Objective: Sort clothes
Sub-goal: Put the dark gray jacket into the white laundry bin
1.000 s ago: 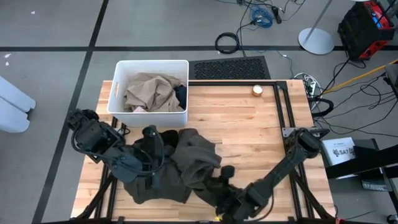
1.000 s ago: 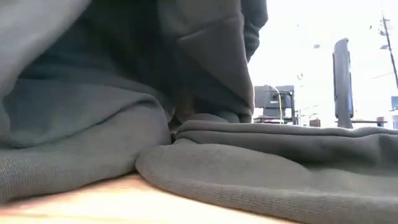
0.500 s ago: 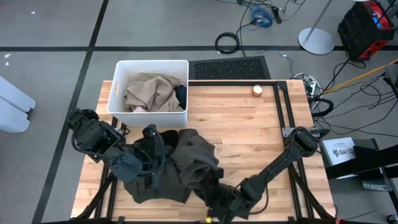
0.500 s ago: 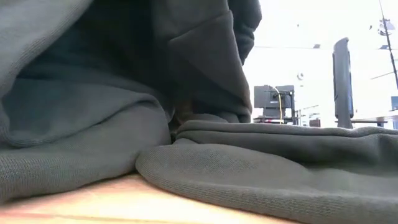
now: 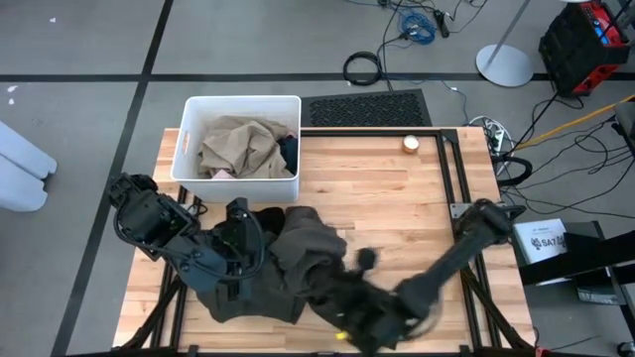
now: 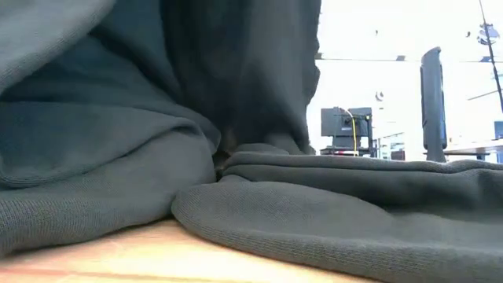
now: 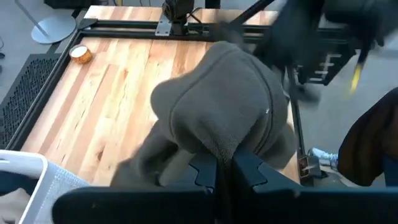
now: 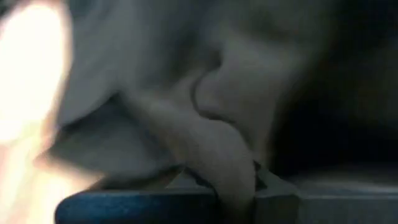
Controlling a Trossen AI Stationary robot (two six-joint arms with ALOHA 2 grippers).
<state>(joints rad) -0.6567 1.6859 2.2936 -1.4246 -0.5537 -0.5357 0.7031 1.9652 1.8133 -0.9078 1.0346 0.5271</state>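
Gripping the olive-brown garment (image 5: 298, 263) from two ends: left gripper (image 7: 225, 169) clenched on a fold of it, right gripper (image 8: 239, 180) clamped on another fold, fabric pinched between its fingers in the right wrist view. Landmark is the white bin (image 5: 190, 139) at the table's back left corner. Garment hangs from both grippers, its lower part on the table (image 5: 397, 188) just in front of the bin, near but not touching its front wall; a black garment (image 5: 263, 216) peeks out at the bin side. Left gripper is at the garment's end closer to the bin, right gripper at the end farthest from it, near the table's front edge. Garment's long axis runs roughly diagonal, from the bin corner toward the front middle. Bin holds a tan-beige garment (image 5: 238, 144), a dark teal-blue piece (image 5: 288, 149) and a pink scrap (image 5: 220, 174). Judgement: left arm is nearer the bin, so the lift probably leads from its side, right arm carrying the trailing end. Small round object (image 5: 411, 143) sits well apart, at the back right.
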